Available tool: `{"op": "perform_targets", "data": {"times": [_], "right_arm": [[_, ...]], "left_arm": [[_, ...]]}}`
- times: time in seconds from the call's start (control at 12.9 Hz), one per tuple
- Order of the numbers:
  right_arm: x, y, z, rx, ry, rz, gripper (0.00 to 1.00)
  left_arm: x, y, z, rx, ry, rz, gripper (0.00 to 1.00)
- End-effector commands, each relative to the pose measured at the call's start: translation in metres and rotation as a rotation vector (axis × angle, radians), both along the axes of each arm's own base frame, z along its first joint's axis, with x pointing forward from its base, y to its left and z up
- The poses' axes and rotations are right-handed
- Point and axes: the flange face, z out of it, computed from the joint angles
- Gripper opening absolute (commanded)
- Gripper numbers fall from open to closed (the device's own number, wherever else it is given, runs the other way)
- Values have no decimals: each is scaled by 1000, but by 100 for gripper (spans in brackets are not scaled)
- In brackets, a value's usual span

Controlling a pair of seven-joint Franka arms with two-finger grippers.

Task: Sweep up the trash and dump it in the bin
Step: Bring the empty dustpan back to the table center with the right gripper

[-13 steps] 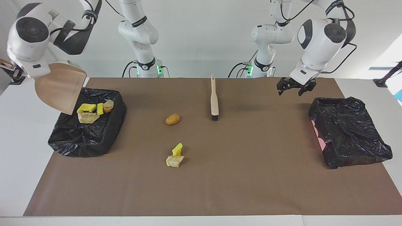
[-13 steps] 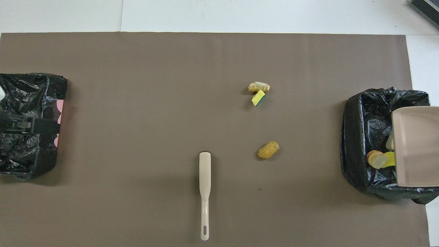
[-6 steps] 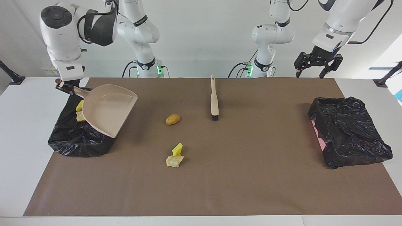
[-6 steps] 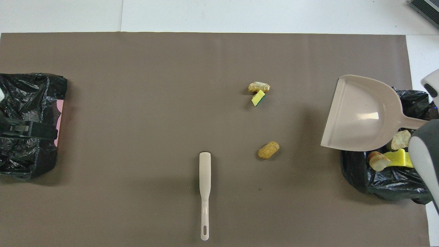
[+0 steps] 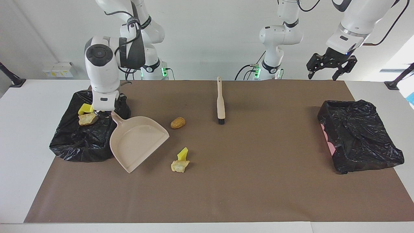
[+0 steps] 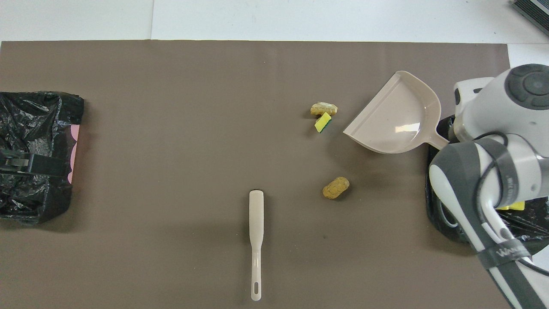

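My right gripper (image 5: pixel 104 112) is shut on the handle of the pale pink dustpan (image 5: pixel 137 142), which sits low and tilted over the mat beside the bin (image 5: pixel 74 142) at the right arm's end. That bin holds trash: a yellow wedge (image 5: pixel 84 108) and a tan crust (image 5: pixel 87 119). More trash lies on the mat: an orange-tan lump (image 5: pixel 178 122), a yellow wedge (image 5: pixel 183 154) and a tan crust (image 5: pixel 179 166) just off the dustpan's lip (image 6: pixel 396 118). My left gripper (image 5: pixel 322 75) hangs open and empty, high over the table's edge at the left arm's end.
A beige brush (image 5: pixel 221 103) lies on the brown mat (image 5: pixel 245 181) near the robots, at the middle. A second black-bagged bin (image 5: pixel 359 136) stands at the left arm's end. White tabletop surrounds the mat.
My right arm swung the dustpan from tipped over its bin down toward the mat's middle. The left gripper rose and then held still.
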Motion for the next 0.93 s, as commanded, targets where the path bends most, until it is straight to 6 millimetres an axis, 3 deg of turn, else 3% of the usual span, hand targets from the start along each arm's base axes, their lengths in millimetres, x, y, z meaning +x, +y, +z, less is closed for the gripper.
{"op": "perform_targets", "data": {"times": [0.0, 0.31, 0.39, 0.7, 0.85], "right_arm": [[6, 50, -5, 73, -76, -190, 0], [13, 117, -18, 107, -126, -494, 0], [12, 140, -13, 134, -140, -536, 0], [11, 214, -31, 152, -142, -673, 0], [23, 244, -39, 161, -143, -744, 0]], "left_arm": [[-1, 4, 3, 9, 13, -7, 100], [0, 6, 3, 8, 8, -8, 100], [0, 6, 3, 8, 8, -8, 100], [-2, 5, 2, 9, 19, -7, 100], [-1, 6, 3, 9, 11, -11, 100]]}}
